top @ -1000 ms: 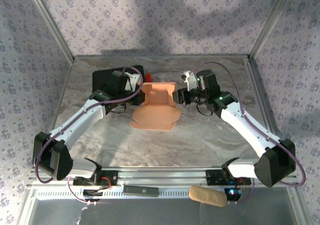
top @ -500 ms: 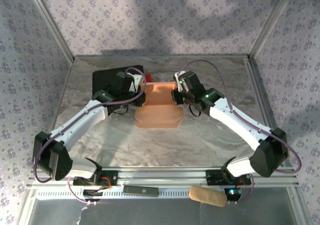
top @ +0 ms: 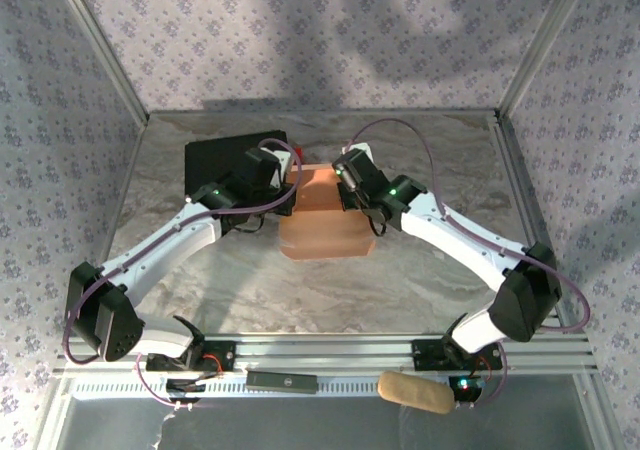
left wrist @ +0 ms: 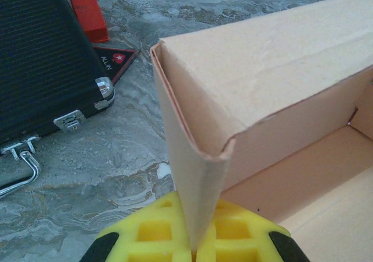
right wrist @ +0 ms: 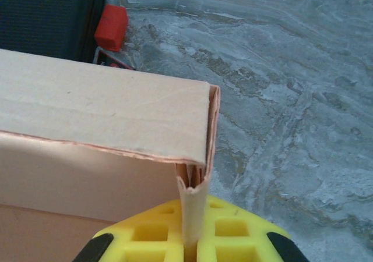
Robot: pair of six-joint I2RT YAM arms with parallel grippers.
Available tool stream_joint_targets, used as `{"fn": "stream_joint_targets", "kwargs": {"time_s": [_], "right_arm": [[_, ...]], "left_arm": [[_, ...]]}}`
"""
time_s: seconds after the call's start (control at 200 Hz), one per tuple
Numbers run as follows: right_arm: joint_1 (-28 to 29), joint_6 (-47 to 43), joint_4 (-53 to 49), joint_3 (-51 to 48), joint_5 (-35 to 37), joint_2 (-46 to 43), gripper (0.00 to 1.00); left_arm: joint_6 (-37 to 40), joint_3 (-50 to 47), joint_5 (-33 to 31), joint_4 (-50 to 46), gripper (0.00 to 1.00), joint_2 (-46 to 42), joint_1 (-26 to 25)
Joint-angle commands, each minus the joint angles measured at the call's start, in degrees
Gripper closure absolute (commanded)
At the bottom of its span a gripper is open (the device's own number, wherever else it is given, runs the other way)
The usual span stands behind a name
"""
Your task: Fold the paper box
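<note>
- Left wrist view: the left tool (left wrist: 195,245) is pressed together on the doubled card at the left end of the paper box (left wrist: 274,93), one yellow pad on each side of the wall's near edge
- Right wrist view: the right tool (right wrist: 191,241) pinches the folded end wall at the box's right corner in the same way, with several card layers between its pads
- The box is held up above the middle of the table (top: 330,300), between the two tools; its raised walls are on the far side and a flat panel reaches toward the arm bases
- Step in hand, as I judge it: standing the two end walls up and setting their folds so the tray holds its shape
- To do it well:
  - each pinch should sit close to the crease, not on a free edge
  - the two arms should move together so the long far wall is not twisted
  - pressure should set the fold without crushing the thin card
  - the left corner gapes a little where the layers meet, so it wants squeezing nearer the corner
- Around: a black case (top: 215,155) lies just left of the box with its latches facing the arm bases, a red block (left wrist: 87,14) lies beyond the case's corner, and a tan pad (top: 415,392) rests at the near rail, well apart
- In the way: the case is close to the left wrist, so an outward swing there could knock it; the right arm looks to have more room
</note>
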Motion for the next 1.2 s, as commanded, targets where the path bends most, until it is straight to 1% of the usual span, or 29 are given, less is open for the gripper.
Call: {"fn": "stream_joint_targets", "kwargs": {"time_s": [0.0, 0.145, 0.22, 0.35, 0.5, 0.59, 0.69, 0.78, 0.854, 0.999, 1.194], "right_arm": [[0.9, 1.0, -3.0, 2.8, 7.1, 1.7, 0.99], [2.8, 3.5, -8.4, 6.1, 14.7, 4.5, 1.0], [3.6, 4.0, -9.4, 6.6, 16.4, 5.2, 1.0], [3.6, 3.8, -6.7, 5.0, 14.3, 4.1, 1.0], [2.5, 2.6, -2.9, 2.9, 7.6, 1.7, 1.0], [1.8, 2.5, -1.6, 2.1, 4.1, 0.0, 0.87], [1.2, 2.8, -0.8, 1.6, 2.1, -2.0, 0.75], [1.1, 2.8, -1.4, 2.1, 2.9, -2.8, 0.65], [0.8, 2.9, -1.6, 2.5, 2.7, -2.9, 0.6], [0.4, 3.8, -1.2, 2.7, 1.0, -3.7, 0.53], [0.8, 7.0, -2.1, 1.2, 0.7, -4.2, 0.53]], "left_arm": [[0.0, 2.6, 1.8, -0.7, 1.0, 0.4, -1.6], [-1.2, 2.5, 0.5, -0.4, 1.0, 0.5, -2.1], [-1.4, 2.6, 0.4, -0.2, 1.0, 0.5, -2.3], [-1.7, 2.4, 0.1, 0.0, 1.0, 0.4, -2.5], [-2.7, 2.2, -0.5, -0.2, 1.0, 0.2, -2.4], [-3.7, 2.0, -1.5, -0.5, 1.0, 0.1, -2.4], [-5.0, 1.7, -3.0, -1.0, 1.0, 0.0, -2.5], [-5.7, 2.0, -4.8, -2.5, 1.0, 0.5, -2.8], [-5.9, 2.2, -5.4, -2.8, 1.0, 0.8, -2.9], [-6.4, 2.9, -6.9, -3.9, 1.0, 1.0, -3.3], [-7.0, 3.3, -7.7, -4.2, 1.0, 1.2, -3.4]]}}
